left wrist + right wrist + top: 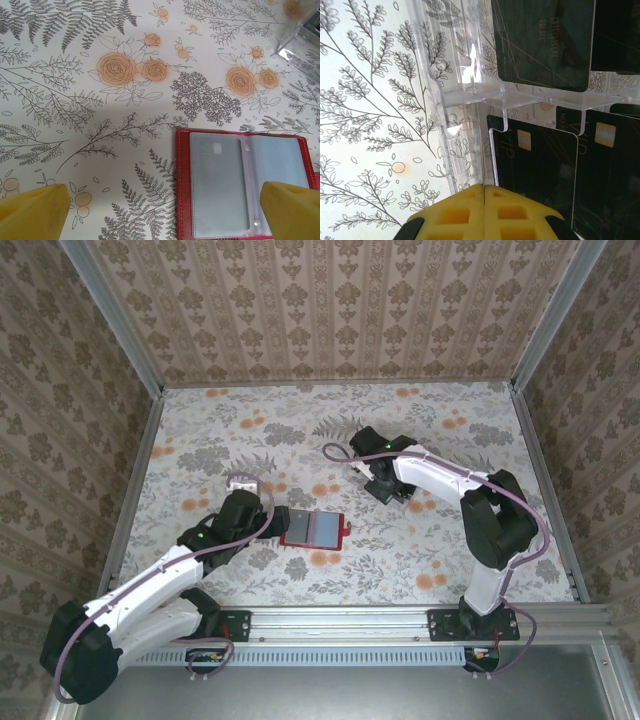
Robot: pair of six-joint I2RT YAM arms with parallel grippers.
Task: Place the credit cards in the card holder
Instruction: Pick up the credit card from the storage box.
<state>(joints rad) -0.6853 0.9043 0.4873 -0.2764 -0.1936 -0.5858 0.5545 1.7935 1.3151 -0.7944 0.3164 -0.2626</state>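
Bearing "VIP" lettering, black credit cards (pixel 535 170) in clear tray (pixel 465 95)

Stretches the left arm (pixel 150 585) forward and rightward, low, with the left gripper (pixel 162 212) spread wide, yellow pads (pixel 35 207) far apart. Bends the right arm (pixel 440 475) back leftward, with the right gripper (pixel 484 210) closed, pads almost meeting.

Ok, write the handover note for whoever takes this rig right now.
Left gripper: jaws open, empty, by the card holder, which lies open on the table, no card seen inside.
Right gripper: jaws shut on a card, over the clear tray holding the credit cards.
Done: holder open.
To do: move every card from tray to holder.
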